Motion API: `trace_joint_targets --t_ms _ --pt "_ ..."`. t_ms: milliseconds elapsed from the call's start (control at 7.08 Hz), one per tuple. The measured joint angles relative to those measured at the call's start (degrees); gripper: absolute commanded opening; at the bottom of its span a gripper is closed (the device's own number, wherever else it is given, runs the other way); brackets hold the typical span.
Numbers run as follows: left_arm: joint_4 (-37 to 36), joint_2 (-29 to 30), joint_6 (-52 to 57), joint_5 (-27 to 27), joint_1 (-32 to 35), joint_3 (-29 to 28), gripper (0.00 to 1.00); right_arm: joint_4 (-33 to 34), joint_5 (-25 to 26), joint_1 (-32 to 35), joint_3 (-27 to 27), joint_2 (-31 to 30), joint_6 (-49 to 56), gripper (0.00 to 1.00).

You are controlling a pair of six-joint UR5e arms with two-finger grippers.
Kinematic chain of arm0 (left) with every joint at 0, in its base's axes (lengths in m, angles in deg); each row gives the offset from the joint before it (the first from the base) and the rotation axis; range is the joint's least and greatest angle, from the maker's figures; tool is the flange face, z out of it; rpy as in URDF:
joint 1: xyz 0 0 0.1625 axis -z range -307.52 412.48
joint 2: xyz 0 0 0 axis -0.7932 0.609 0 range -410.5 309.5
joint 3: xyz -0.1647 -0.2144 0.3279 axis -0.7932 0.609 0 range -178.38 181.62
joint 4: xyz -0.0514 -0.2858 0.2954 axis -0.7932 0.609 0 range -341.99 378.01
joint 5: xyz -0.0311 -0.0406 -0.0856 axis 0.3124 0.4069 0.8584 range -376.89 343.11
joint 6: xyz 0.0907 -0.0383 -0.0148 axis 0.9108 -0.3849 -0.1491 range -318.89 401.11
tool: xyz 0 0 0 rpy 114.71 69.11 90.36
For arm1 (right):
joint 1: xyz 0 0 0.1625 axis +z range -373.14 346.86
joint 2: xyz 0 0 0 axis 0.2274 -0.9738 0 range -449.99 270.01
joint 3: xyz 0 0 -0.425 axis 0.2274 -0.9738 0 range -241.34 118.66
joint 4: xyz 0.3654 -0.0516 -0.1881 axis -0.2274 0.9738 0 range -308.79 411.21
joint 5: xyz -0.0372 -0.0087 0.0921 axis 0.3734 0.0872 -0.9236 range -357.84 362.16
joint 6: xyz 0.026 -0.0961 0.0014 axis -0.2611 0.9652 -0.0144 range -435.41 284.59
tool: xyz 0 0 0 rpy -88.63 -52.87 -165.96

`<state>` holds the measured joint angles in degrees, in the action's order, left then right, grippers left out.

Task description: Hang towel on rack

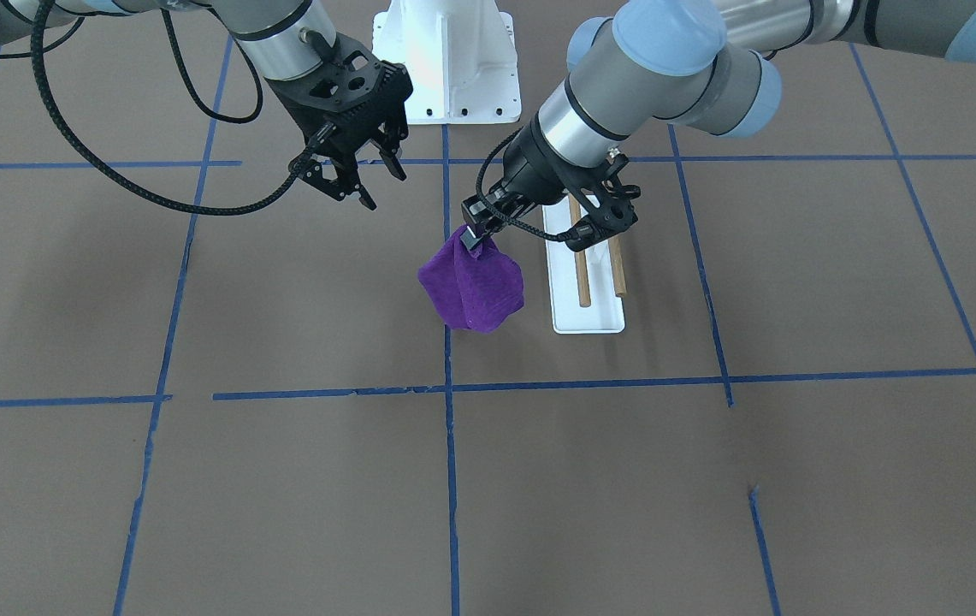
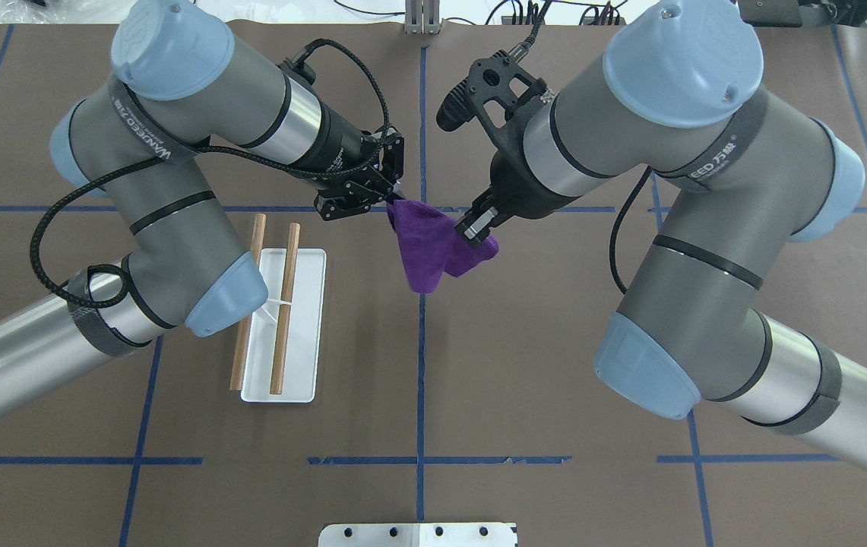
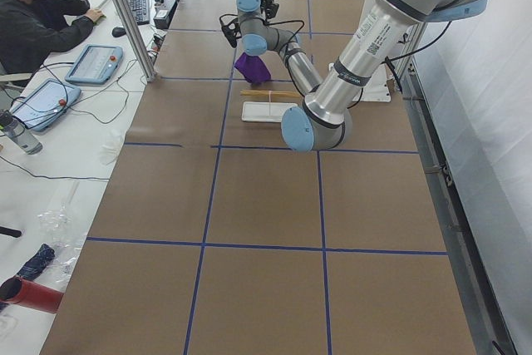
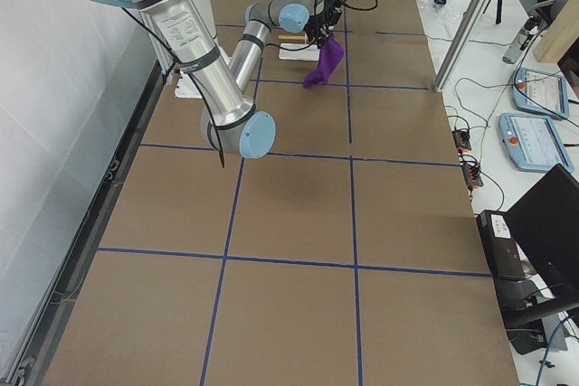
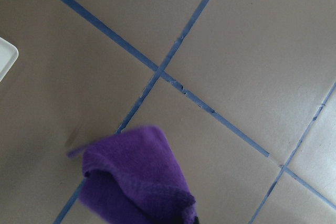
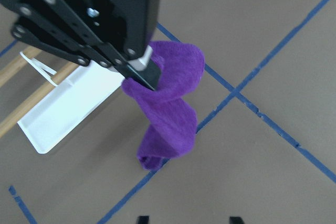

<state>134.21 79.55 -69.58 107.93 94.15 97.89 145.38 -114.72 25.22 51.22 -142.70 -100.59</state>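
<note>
The purple towel hangs bunched from my left gripper, which is shut on its top corner and holds it above the table. The rack, a white base with two wooden bars, stands just beside the left gripper. In the overhead view the towel hangs between the left gripper and my right gripper. The right gripper is open and empty. The right wrist view shows the towel pinched by the left gripper's fingers, with the rack behind.
Brown table with blue tape grid lines. The white robot base stands at the table's robot side. An operator sits at a side desk with tablets, beyond the table.
</note>
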Motion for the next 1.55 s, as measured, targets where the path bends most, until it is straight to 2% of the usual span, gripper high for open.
trace_joint_targets --t_ms 424,707,989,1272,1413,1554 --pt "-0.4 -8.6 7.6 0.4 0.6 7.1 0.0 11.3 -0.1 3.6 -1.2 -2.5 -0.2 1.0" --pt "-0.5 -14.8 16.2 0.6 1.3 11.4 0.0 15.4 -0.8 9.2 -3.0 -5.2 3.7 1.0" --pt "-0.5 -22.0 27.6 0.7 3.1 14.2 0.0 15.8 -2.1 15.2 -6.8 -8.3 14.2 1.0" --pt "-0.4 -28.1 39.1 0.7 6.4 15.1 0.0 15.5 -3.1 22.2 -9.9 -13.1 29.1 1.0" --pt "-0.3 -30.0 42.9 0.7 7.3 15.0 0.1 15.5 -3.5 25.4 -11.1 -14.7 35.1 1.0" --pt "-0.2 -31.0 45.1 0.7 7.6 14.8 0.99 15.5 -3.7 27.6 -12.1 -15.7 38.7 1.0"
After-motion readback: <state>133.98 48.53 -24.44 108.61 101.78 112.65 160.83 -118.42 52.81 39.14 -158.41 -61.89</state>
